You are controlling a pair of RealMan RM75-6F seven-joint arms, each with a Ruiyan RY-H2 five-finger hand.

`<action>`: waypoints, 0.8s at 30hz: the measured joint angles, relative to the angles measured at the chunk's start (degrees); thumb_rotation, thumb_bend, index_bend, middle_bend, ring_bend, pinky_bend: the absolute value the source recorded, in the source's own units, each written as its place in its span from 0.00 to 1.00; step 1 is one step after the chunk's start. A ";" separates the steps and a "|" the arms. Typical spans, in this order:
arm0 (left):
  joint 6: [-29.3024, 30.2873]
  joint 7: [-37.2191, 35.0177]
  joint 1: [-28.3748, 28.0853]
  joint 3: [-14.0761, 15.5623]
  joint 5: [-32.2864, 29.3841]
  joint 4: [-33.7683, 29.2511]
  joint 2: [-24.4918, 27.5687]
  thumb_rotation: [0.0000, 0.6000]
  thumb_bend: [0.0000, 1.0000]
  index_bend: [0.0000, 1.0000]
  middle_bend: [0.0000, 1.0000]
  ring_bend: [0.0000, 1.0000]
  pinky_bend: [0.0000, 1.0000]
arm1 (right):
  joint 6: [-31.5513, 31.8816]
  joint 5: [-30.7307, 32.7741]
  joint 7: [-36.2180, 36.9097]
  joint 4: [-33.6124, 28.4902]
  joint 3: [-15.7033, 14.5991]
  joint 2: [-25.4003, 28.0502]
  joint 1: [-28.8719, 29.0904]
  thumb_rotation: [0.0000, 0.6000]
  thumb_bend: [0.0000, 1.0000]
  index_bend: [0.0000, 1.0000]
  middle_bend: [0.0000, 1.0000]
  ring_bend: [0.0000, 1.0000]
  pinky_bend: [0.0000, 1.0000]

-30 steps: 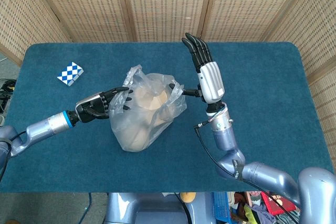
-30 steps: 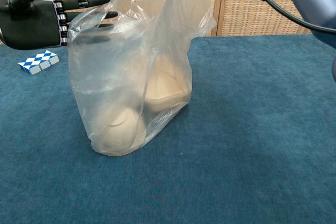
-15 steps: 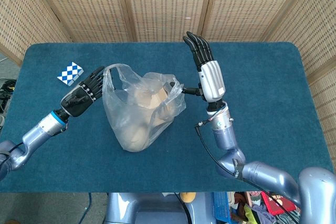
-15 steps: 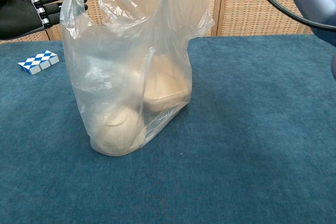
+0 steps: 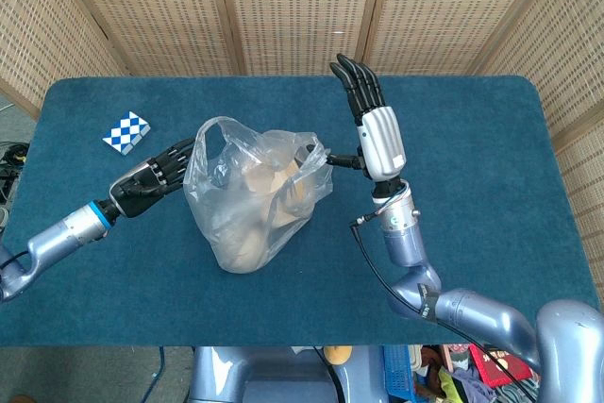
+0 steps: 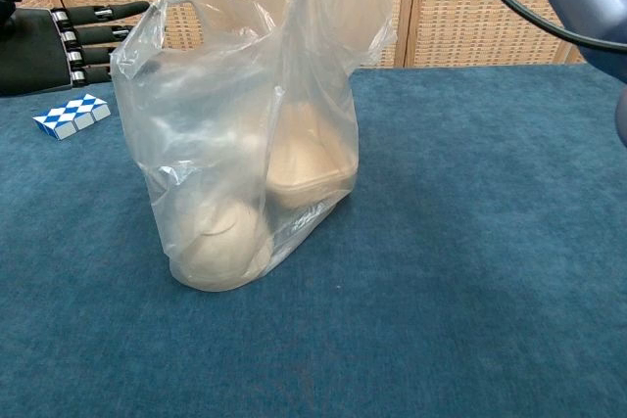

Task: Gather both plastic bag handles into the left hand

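Standing upright plastic bag (image 5: 253, 197), handles up, right hand's thumb hooking one handle (image 5: 314, 159), left hand (image 5: 151, 179) spread, empty.

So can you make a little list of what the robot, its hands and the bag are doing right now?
table: blue cloth top
plastic bag: clear, standing upright mid-table, pale rounded items inside
left handle: loop standing up next to the left hand's fingertips
left hand: fingers stretched toward the bag, not clearly holding it
right handle: pulled up by the right hand
right hand: thumb hooked through the bag's right handle, other fingers straight
checkered block: blue and white, far left of table
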 measured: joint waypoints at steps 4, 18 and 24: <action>-0.58 0.18 -0.05 0.76 -0.12 -1.10 1.47 1.00 0.08 0.00 0.00 0.01 0.15 | -0.06 0.33 -0.04 0.29 0.14 -0.07 0.00 1.00 0.08 0.04 0.07 0.00 0.04; 2.56 -3.20 1.55 2.61 0.75 3.24 2.50 1.00 0.07 0.00 0.00 0.02 0.15 | -0.26 0.76 -0.07 1.21 0.27 -0.35 0.20 1.00 0.08 0.04 0.07 0.00 0.04; 0.50 -6.04 1.45 2.53 -0.34 3.61 2.42 1.00 0.07 0.00 0.00 0.03 0.16 | -0.20 0.82 0.41 1.42 0.20 -0.48 0.09 1.00 0.09 0.04 0.07 0.00 0.04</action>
